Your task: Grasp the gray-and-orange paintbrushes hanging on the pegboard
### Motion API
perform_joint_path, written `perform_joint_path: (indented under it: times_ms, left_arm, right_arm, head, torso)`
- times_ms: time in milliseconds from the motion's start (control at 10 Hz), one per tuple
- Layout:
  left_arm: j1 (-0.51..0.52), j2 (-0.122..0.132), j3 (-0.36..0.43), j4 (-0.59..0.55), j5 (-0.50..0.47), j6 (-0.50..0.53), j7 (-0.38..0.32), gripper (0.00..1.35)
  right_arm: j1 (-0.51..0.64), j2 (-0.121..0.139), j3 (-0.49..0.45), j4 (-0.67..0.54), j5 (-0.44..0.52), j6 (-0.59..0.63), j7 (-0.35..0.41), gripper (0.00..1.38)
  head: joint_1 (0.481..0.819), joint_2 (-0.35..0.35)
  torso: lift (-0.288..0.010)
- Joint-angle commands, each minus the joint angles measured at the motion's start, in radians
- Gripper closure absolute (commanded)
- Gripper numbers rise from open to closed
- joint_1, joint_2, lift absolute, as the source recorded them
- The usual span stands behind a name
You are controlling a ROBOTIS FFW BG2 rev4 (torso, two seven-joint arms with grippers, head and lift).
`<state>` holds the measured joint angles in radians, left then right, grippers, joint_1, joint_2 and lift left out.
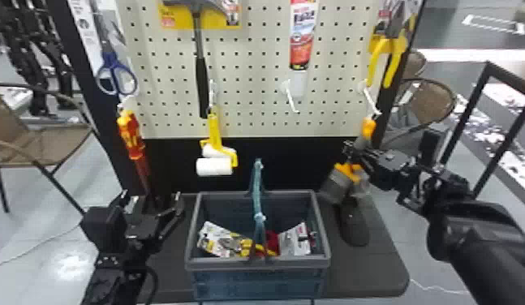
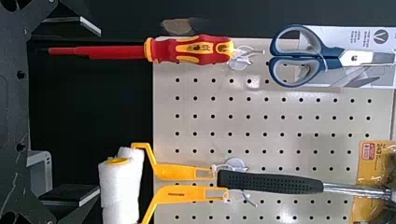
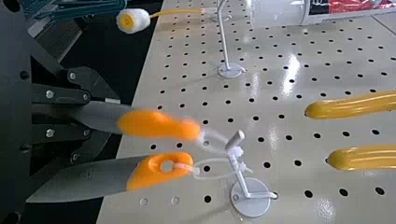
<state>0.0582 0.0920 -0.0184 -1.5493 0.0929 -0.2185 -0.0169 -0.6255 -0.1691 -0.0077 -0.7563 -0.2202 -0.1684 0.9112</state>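
At the pegboard's lower right, two gray-and-orange paintbrushes (image 1: 369,129) hang by loops from a white hook. My right gripper (image 1: 351,152) is at their handles. In the right wrist view, one paintbrush (image 3: 159,125) has its gray handle between the closed fingers of my right gripper (image 3: 109,117); the other paintbrush (image 3: 93,179) lies beside them, outside the grip. Both loops are still around the hook (image 3: 239,172). My left gripper (image 1: 151,202) stands open, low on the left beside the basket; in the left wrist view the left gripper (image 2: 70,109) has nothing between its widely parted fingers.
A gray basket (image 1: 257,265) with packaged items and a raised handle stands on the dark table (image 1: 366,280). The pegboard (image 1: 249,81) holds a red screwdriver (image 1: 131,136), yellow rollers (image 1: 214,166), scissors (image 1: 116,75), a hammer (image 1: 201,77), a tube (image 1: 302,40) and yellow-handled pliers (image 1: 373,61).
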Motion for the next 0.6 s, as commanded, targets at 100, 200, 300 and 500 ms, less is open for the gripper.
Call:
perform_joint_path:
  times_ms: [100,200,300,500]
  left_arm:
    - [0.0,0.0,0.0,0.0,0.001,0.001,0.0,0.12]
    - [0.0,0.0,0.0,0.0,0.001,0.001,0.0,0.12]
    - [0.002,0.0,0.0,0.0,0.001,0.001,0.0,0.12]
    - [0.002,0.002,0.0,0.002,0.001,0.001,0.0,0.12]
  right_arm:
    - [0.0,-0.003,0.0,-0.002,-0.002,-0.002,0.002,1.27]
    - [0.001,-0.003,0.0,0.0,-0.002,-0.002,0.0,1.27]
    - [0.001,-0.003,0.0,0.0,-0.004,-0.002,0.0,1.27]
    - [0.001,-0.004,0.0,0.0,-0.008,-0.003,0.0,1.27]
  head:
    - [0.549,0.0]
    - [0.549,0.0]
    - [0.549,0.0]
    - [0.549,0.0]
  torso:
    - [-0.1]
    - [-0.1]
    - [-0.1]
    - [-0.1]
